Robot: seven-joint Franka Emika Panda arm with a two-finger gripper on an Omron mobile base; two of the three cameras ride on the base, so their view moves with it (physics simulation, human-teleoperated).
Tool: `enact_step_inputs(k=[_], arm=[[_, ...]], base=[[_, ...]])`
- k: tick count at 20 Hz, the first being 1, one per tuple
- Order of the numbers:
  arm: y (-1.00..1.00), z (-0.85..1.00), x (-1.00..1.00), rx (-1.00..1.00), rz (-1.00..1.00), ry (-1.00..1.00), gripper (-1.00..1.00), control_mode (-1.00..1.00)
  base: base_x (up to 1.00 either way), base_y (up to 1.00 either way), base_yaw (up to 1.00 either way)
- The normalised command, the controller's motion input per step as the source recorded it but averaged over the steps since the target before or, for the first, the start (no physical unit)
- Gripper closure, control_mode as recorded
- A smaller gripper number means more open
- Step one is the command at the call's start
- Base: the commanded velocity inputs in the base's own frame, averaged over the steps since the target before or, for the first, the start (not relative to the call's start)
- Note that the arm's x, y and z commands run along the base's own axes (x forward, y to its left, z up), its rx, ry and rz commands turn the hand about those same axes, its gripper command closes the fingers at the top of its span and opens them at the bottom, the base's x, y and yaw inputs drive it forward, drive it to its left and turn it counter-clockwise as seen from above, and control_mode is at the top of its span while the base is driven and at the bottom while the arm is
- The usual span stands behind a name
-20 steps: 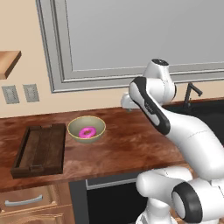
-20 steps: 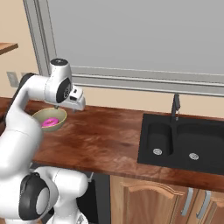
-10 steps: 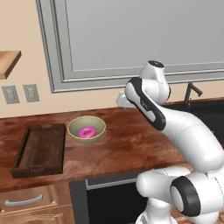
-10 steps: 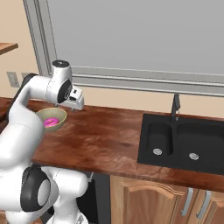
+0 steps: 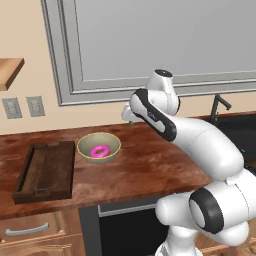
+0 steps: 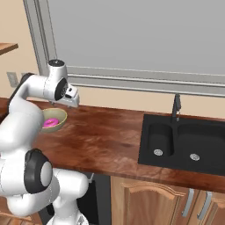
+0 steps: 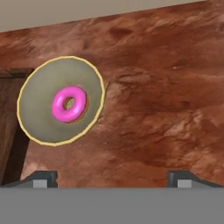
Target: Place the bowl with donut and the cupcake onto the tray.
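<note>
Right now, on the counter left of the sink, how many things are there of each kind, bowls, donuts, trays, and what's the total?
Bowls: 1, the bowl, standing on the counter.
Donuts: 1, the donut, lying in the bowl.
Trays: 1, the tray, beside the bowl and holding nothing.
Total: 3

Grey-framed window (image 5: 165, 40) above wooden counter (image 6: 105, 140) — black sink (image 6: 184, 143) inset.

A: Left base view: from behind the arm, facing forward and down over the counter (image 5: 130, 172), tray (image 5: 46, 170) at nine o'clock. Right base view?

B: Same counter from the other side, sink (image 6: 184, 145) at three o'clock. Shared: bowl (image 6: 55, 119) and window. Hand view: much nearer, looking down on the bowl at ten o'clock.
</note>
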Motion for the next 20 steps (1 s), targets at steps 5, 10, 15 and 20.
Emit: enact_step_inputs(k=[5,10,15,20], arm=[[0.30,-0.17,0.22,0.00,0.00,0.00,-1.00,-1.00],[0.30,-0.19,0.25,0.00,0.00,0.00,-1.00,-1.00],[0.08,-0.27,0.14,0.05,0.00,0.00,-1.00,-1.00],[0.00,-0.30,0.09,0.08,0.00,0.00,-1.00,-1.00]], base=[[0.00,0.00,0.00],[0.00,0.00,0.00],[0.00,0.00,0.00],[0.00,0.00,0.00]])
